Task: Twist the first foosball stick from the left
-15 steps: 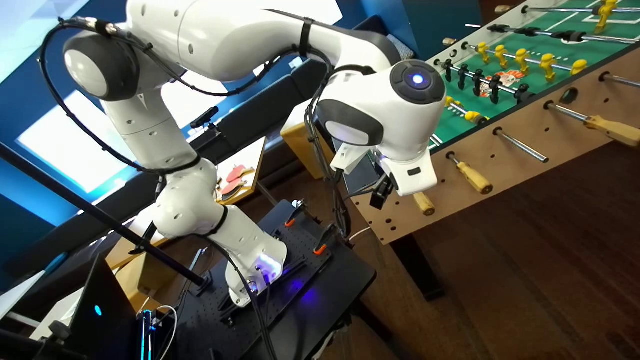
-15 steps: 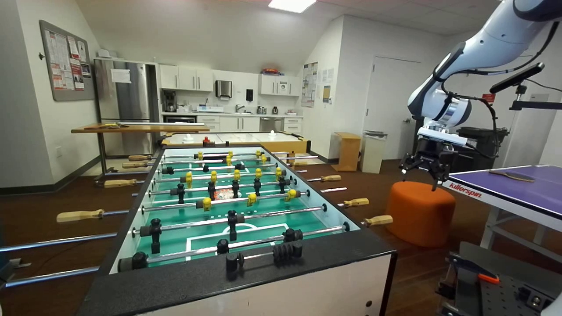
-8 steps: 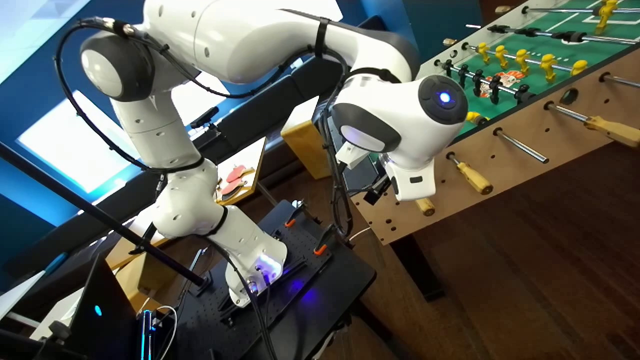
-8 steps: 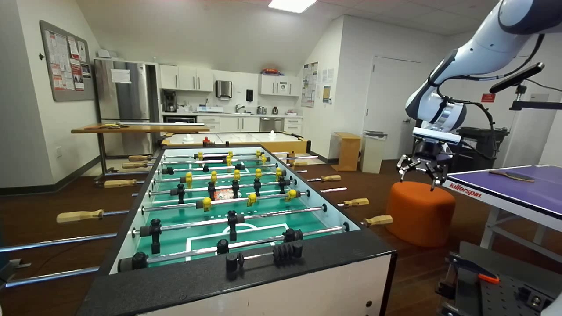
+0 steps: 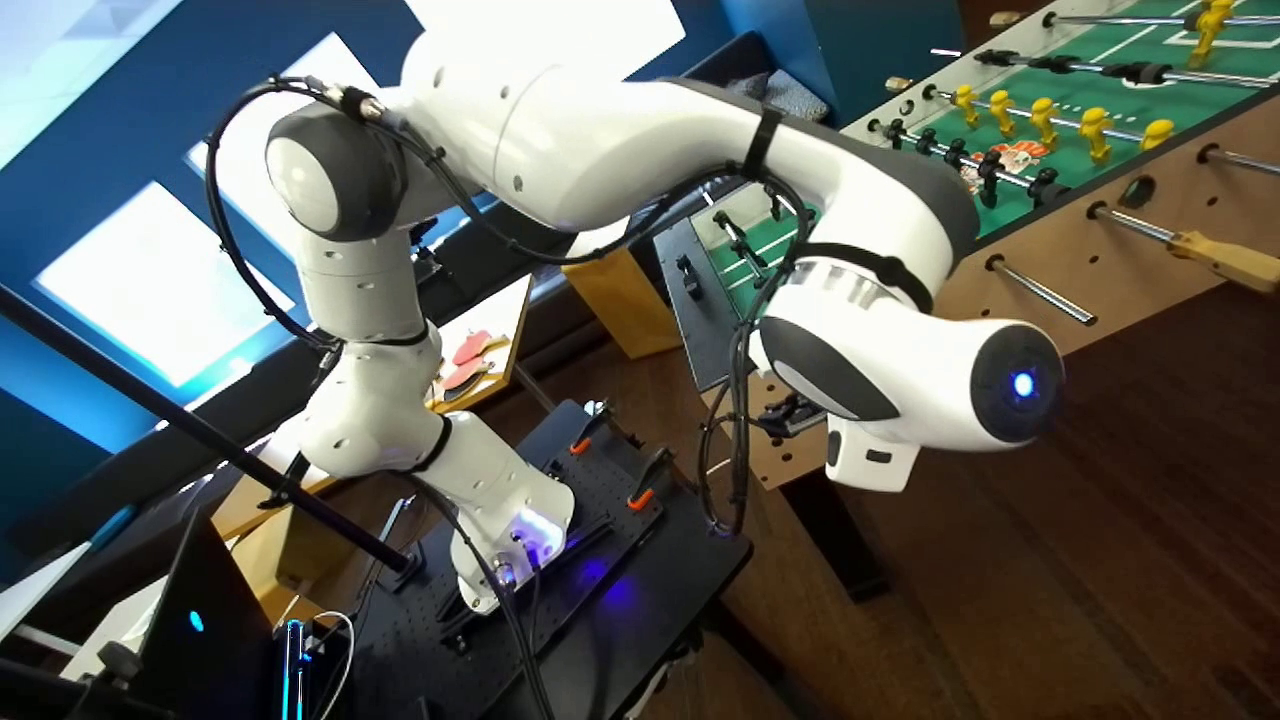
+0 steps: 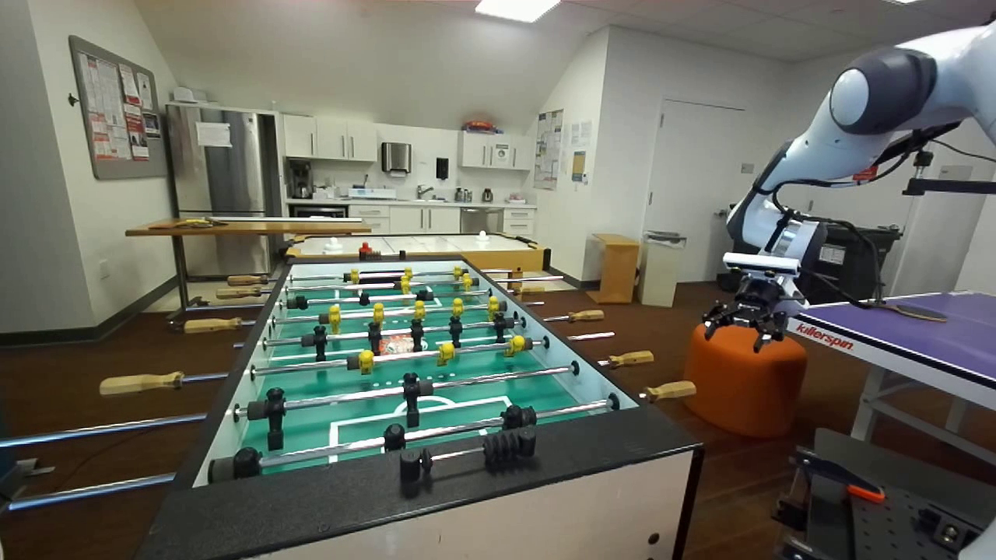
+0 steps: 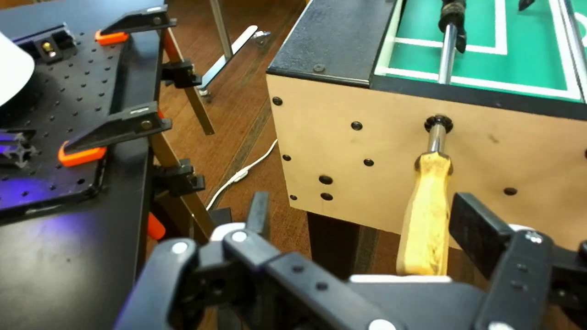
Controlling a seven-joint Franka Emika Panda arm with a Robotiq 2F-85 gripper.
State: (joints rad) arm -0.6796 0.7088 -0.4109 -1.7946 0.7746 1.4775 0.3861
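The first stick from the left has a yellow wooden handle (image 7: pixel 426 220) on a metal rod that leaves the foosball table's tan side (image 7: pixel 321 123). In an exterior view the same handle (image 6: pixel 669 390) sticks out at the near corner; elsewhere the arm hides it. My gripper (image 7: pixel 362 215) is open and empty. In the wrist view the handle appears between the fingers, close to the right one, its lower end cut off by the gripper body. In an exterior view the gripper (image 6: pixel 745 333) is apart from the handle, above and to its right.
The robot's black stand (image 7: pixel 69 256) with orange-tipped clamps (image 7: pixel 82 156) is left of the foosball table. Another stick handle (image 6: pixel 629 358) juts out farther along the same side. An orange stool (image 6: pixel 745 381) and a purple table tennis table (image 6: pixel 934 334) stand behind the gripper.
The arm has swung outward from the foosball table and lowered, right and down in an exterior view. The gripper is lower and tilted differently. The handle has not visibly moved.
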